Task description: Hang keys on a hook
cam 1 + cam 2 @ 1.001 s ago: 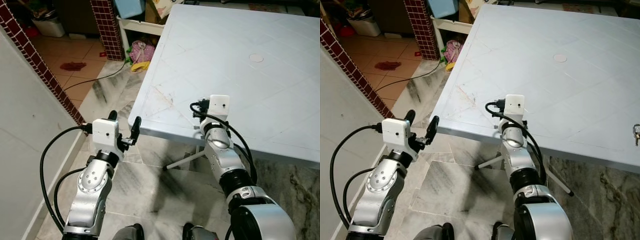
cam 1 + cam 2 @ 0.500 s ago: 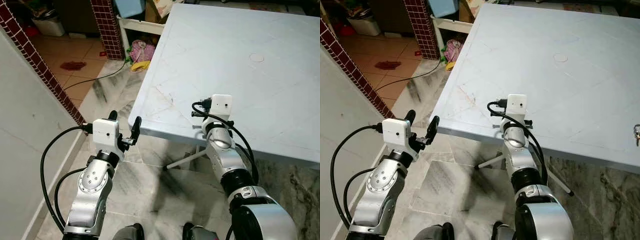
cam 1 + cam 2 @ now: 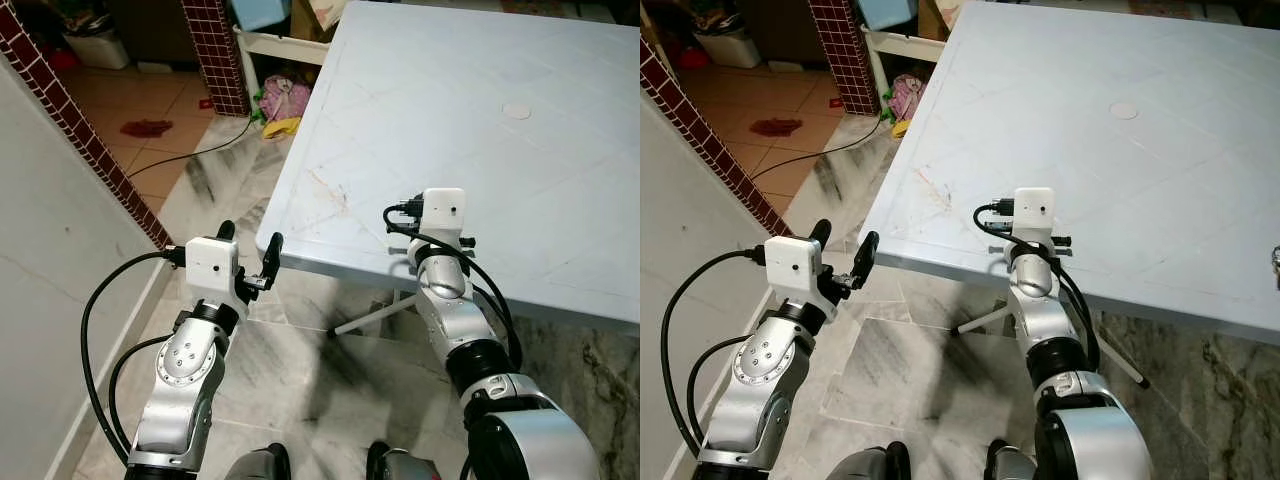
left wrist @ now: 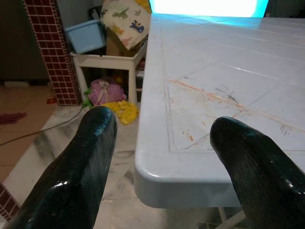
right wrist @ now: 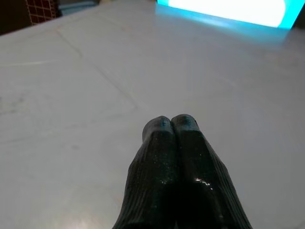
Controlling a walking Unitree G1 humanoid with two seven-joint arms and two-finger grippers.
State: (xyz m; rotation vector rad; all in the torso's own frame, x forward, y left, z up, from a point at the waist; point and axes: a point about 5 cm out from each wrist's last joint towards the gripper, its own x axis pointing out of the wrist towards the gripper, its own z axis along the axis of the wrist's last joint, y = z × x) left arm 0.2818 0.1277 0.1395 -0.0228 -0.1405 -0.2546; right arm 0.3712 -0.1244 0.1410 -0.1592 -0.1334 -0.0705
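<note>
The left gripper (image 3: 248, 255) hovers with fingers apart just off the near corner of the table (image 3: 480, 120), the right gripper (image 5: 170, 122) rests above its top with fingers pressed together, and the keys (image 3: 1275, 257) lie at its far right edge.

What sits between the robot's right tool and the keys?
Only bare pale-blue plastic table, as the right eye view shows, between the shut right tool and the small metal keys.
</note>
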